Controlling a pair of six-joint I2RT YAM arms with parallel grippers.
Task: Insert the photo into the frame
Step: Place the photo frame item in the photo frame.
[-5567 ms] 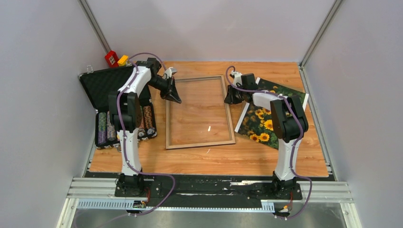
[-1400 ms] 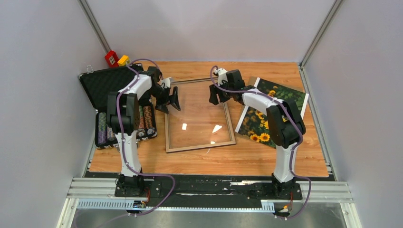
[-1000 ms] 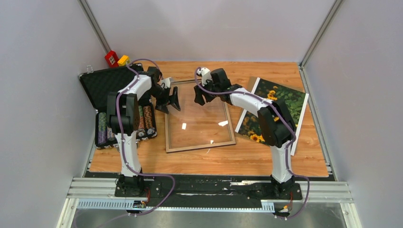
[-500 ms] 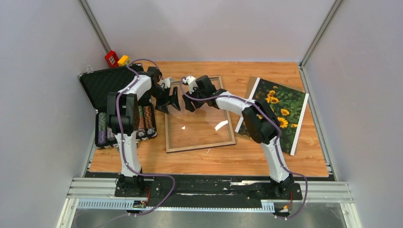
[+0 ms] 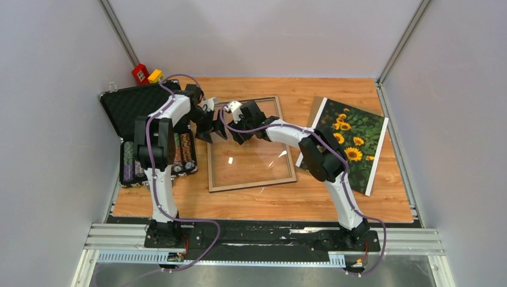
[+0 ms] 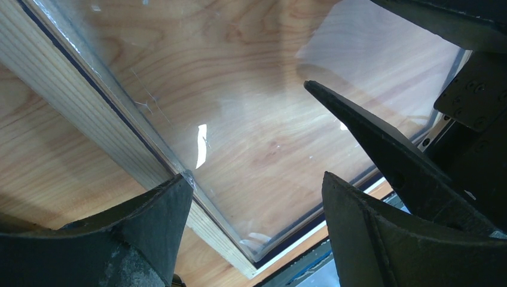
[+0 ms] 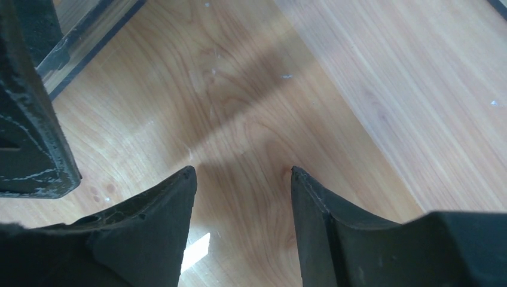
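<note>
The frame (image 5: 251, 184) lies on the wooden bench (image 5: 263, 200) beneath spread left fingers (image 6: 137, 233) and spread right fingers (image 7: 149, 227). Grey walls (image 5: 269, 36) surround

Bright, even overhead light, small white glints on the pane of the frame (image 6: 89, 113) just ahead of the left gripper (image 6: 257, 185), a soft diagonal shadow band ahead of the right gripper (image 7: 242, 173), near fingers (image 7: 137, 239) dark and blurred, top view sharp

The frame (image 6: 78, 98) shows pale, grained wood; its pane (image 6: 269, 119) is glossy and clear; the table (image 5: 311, 197) is smooth wood-grain.
</note>
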